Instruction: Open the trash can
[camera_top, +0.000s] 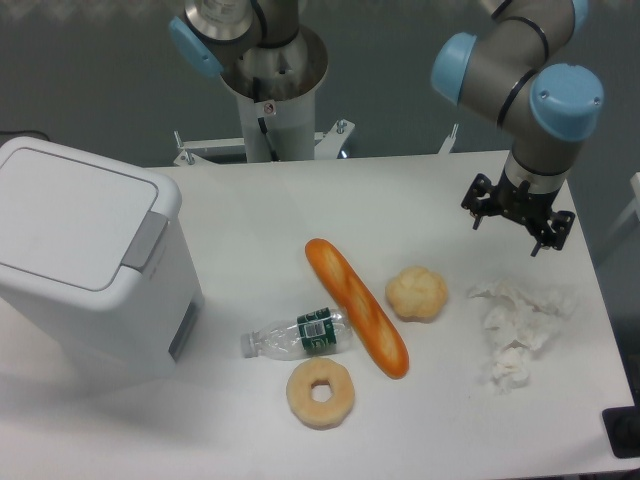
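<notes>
Evidently nothing done yet. Large boxy white plastic trash can (85, 265) sits at the left end of the white counter (250, 215); its flat lid lies shut and flush, grey push tab (147, 238) on the lid's right edge untouched. End effector (517, 225) hangs over the far right of the counter, well apart from the can, above a crumpled white tissue (518, 325). Nothing between its dark fingers; they stand wide apart. Left to do, by my reckoning: cross the counter, press the tab, lid up.

Between the two lie a long orange baguette (357, 306), a pale round bun (417, 293), a ring doughnut (320, 392) and a small clear plastic bottle (297, 336).

Hard to see: the can's left side is cut by the frame edge; hinge not visible.
</notes>
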